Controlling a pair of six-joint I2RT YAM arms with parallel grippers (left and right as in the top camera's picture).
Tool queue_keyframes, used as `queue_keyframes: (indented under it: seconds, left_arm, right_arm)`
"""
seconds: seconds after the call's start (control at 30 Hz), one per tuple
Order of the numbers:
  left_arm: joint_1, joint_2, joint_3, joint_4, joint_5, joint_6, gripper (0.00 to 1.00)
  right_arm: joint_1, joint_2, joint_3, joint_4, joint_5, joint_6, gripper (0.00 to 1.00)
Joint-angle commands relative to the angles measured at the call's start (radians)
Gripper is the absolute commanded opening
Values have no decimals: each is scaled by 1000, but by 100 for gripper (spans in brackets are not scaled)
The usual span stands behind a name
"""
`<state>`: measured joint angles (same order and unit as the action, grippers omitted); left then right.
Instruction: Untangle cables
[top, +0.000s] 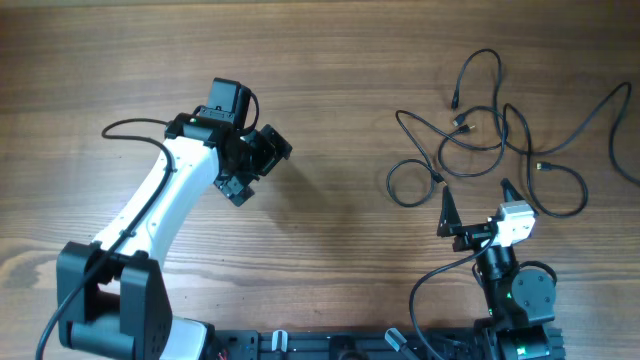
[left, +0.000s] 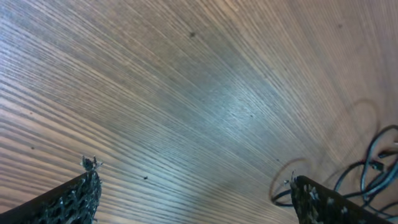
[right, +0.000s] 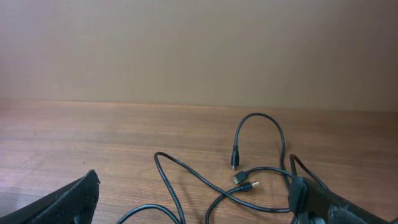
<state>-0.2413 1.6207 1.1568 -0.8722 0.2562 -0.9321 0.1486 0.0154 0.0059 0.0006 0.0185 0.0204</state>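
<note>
**Cables** (top: 503, 110): the outermost strand, on the side away from the left arm, is cut off by the overhead picture's edge. The plug ends (top: 460, 122) are too small to tell their type.

**Left gripper** (left: 194, 174): its fingers (left: 68, 202) are cut off at the bottom edge. One of them hides part of the cables beside it.

**Right gripper** (right: 196, 182): its fingertips (right: 329, 202) are cut off the same way. A cable loop passes behind one, and the nearest strands leave the bottom edge.

**Arm bases** (top: 110, 310), on the robot's side of the cables: cut off by the overhead picture's bottom edge.

Robotics laboratory workbench. Two jointed arms, the left arm (top: 165, 195) and the right arm (top: 513, 225), stand on a black rail (top: 330, 347) at the edge of a wood-grain table (top: 330, 60); thin black cables (top: 463, 124) lie on it, with a plain beige wall (right: 199, 50) behind.
</note>
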Motion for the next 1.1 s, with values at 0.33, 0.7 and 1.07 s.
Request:
queue_keyframes:
  seconds: [0.33,0.7,1.07]
  left_arm:
    - [-50,-316,-1,185,-311,256,100]
    - [-97,-336,-306,756,-285,495,100]
    - [-97,-348,-742,1193,-265,476,100]
  right_arm:
    - [-7,-12,-1,6,-20,-11,100]
    - [-7,-12,-1,5,-20,-11,100]
    - [-7,-12,-1,6,-20,-11,100]
